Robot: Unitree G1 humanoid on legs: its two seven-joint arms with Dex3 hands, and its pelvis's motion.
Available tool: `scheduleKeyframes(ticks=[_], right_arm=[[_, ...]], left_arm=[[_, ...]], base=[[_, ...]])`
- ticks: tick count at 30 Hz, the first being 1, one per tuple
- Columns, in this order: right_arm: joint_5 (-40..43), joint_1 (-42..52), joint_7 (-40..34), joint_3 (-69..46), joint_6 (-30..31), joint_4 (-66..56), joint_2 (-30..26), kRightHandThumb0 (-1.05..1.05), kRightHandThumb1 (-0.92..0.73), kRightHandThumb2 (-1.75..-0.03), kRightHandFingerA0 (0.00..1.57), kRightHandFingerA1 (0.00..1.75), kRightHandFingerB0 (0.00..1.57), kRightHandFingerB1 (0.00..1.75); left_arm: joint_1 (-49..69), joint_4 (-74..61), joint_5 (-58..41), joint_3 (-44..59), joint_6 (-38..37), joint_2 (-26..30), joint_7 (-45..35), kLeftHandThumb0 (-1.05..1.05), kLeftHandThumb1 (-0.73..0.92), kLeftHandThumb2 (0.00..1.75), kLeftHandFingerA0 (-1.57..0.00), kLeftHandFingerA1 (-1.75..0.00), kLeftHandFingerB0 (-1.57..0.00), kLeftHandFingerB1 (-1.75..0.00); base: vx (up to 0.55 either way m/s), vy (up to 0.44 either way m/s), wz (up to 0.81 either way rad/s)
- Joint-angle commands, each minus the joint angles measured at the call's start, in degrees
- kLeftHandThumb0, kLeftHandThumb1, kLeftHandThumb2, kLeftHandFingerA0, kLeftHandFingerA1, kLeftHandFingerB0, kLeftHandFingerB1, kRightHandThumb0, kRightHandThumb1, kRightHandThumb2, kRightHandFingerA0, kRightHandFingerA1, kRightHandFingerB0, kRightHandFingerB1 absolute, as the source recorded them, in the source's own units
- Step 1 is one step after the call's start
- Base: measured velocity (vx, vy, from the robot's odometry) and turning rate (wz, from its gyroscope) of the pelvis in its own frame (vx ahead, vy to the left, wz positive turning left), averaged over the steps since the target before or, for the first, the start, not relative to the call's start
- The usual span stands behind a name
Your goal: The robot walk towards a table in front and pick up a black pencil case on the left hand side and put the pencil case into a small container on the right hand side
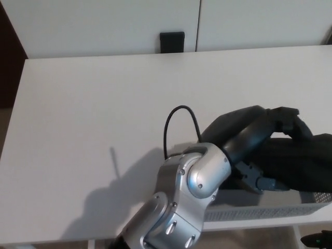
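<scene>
My left arm reaches in from the bottom, its silver forearm point(181, 202) bending right across the table's near edge. The black left hand point(249, 140) lies over the left end of a small grey mesh container point(259, 211) at the table's front right. The black pencil case point(306, 166) bulges up out of this container, right against the hand. The hand covers the case's left end, so its grip is hidden. A thin black cable point(179, 116) loops up from the wrist.
The white table point(93, 114) stretches left and back from the arm. A small black block point(172, 41) sits against the white wall behind the far edge. The container stands close to the near edge.
</scene>
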Motion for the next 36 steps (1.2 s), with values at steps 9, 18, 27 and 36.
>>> scheduleKeyframes(ticks=[9, 18, 27, 36], right_arm=[[-0.13, 0.03, 0.07, 0.06, 1.21, -0.55, -0.65, -0.42, -0.63, -0.59, 0.58, 0.41, 0.58, 0.4], [-1.07, 0.32, -0.01, 1.07, 2.78, -2.44, -0.95, -0.42, -0.64, -0.6, 0.56, 0.4, 0.56, 0.39], [-0.61, -0.21, -0.03, 0.77, 2.79, -1.95, -0.5, -0.42, -0.64, -0.59, 0.58, 0.4, 0.59, 0.4], [-0.24, -0.15, 0.97, 0.88, 2.99, -2.29, -0.71, -0.41, -0.64, -0.59, 0.59, 0.41, 0.58, 0.4]], left_arm=[[-2.89, 0.77, 2.02, -2.82, 6.98, 6.11, -6.82, -0.68, 0.46, 0.81, -0.01, -0.3, -0.06, -0.25], [-3.24, -0.99, 2.73, -5.29, 9.03, 9.44, -7.49, -0.86, 0.57, 0.93, 0.0, -0.1, -0.05, -0.12], [-3.69, -3.54, 1.82, -4.49, 9.28, 10.09, -8.58, -0.89, 0.6, 0.97, -0.02, -0.14, -0.05, -0.11], [-5.17, -24.04, 0.63, 2.14, 9.42, 14.31, -13.65, -0.86, 0.58, 0.96, -0.04, -0.17, -0.08, -0.15]], base=[[0.0, 0.0, 0.0], [0.0, 0.0, 0.0], [0.0, 0.0, 0.0], [0.0, 0.0, 0.0]])
